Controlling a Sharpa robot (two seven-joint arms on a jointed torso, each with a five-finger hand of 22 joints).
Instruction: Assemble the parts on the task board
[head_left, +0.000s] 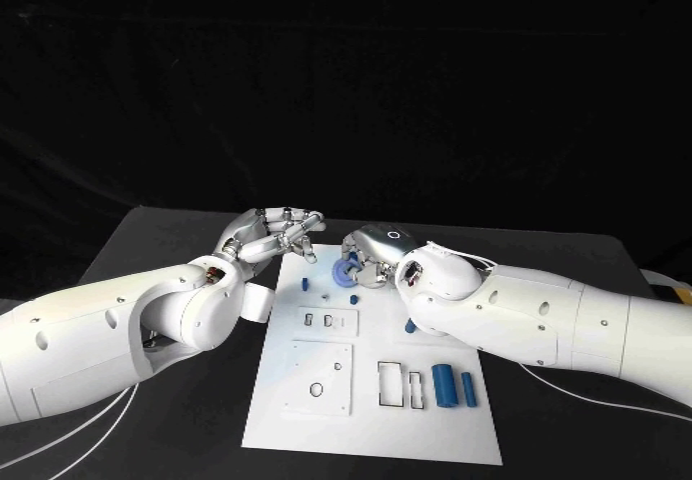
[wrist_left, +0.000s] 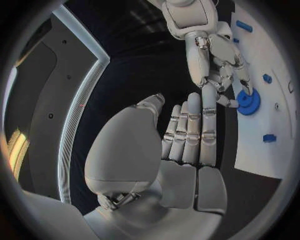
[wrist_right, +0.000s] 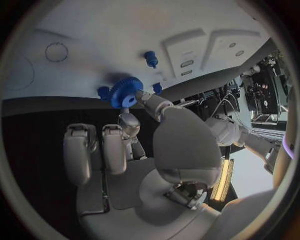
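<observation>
The white task board (head_left: 375, 400) lies in the middle of the black table. At its far end my right hand (head_left: 378, 255) pinches a blue gear (head_left: 346, 272) between thumb and a fingertip. The right wrist view shows the gear (wrist_right: 125, 92) close over the board (wrist_right: 125, 30); whether it touches I cannot tell. My left hand (head_left: 274, 235) hovers just left of the gear (wrist_left: 249, 102), beyond the board's far left corner. It holds nothing, and its fingers (wrist_left: 187, 130) are stretched out side by side with the thumb apart.
A blue peg (head_left: 307, 284) and a small blue piece (head_left: 353, 297) stand near the gear. Another blue piece (head_left: 410, 326) sits by my right forearm. Two blue cylinders (head_left: 443, 385) (head_left: 469, 388) lie at the board's near right, beside rectangular slots (head_left: 392, 384).
</observation>
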